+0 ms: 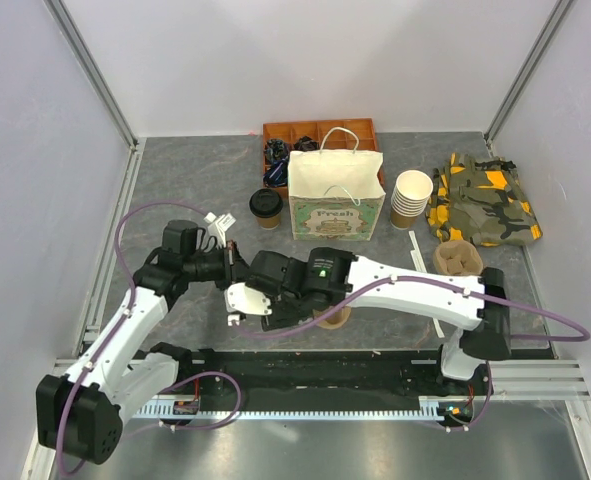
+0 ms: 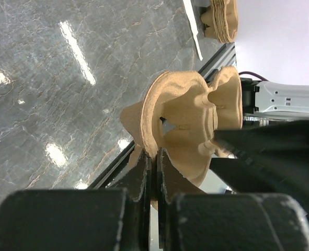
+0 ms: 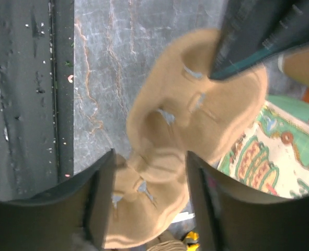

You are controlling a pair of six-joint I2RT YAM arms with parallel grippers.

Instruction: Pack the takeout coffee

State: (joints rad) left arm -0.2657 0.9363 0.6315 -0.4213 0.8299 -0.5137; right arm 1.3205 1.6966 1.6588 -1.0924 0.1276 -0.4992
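Here the takeout coffee (image 1: 266, 205) stands upright on the worktop (image 1: 180, 185), just beside the left face of the paper bag (image 1: 337, 205), well on the far side of both hands. Its long axis is vertical, with the lid on top. From the left hand (image 2: 153, 157) it lies almost straight beyond, a little to the right. That arm is the nearer one, since the right arm reaches across from the other side of the scene.

Neither hand is free for it. The left hand's fingers are pinched together on the rim of a pulp tray (image 2: 180, 120), which seems lifted clear of the worktop. The right hand (image 3: 150, 157) has its fingers apart on either side of the tray's narrow waist, with no grip that shows. My reading is that the tray must be set down or handed off before any reach toward the cup.

The tray is moulded fibre, tan, matt and rough, with scalloped wells and small slits. The cup is smooth tan-brown paper under a round black plastic lid. The bag is cream paper with a green printed panel and cord handles. The worktop is grey, marbled and glossy enough to reflect the lamps.
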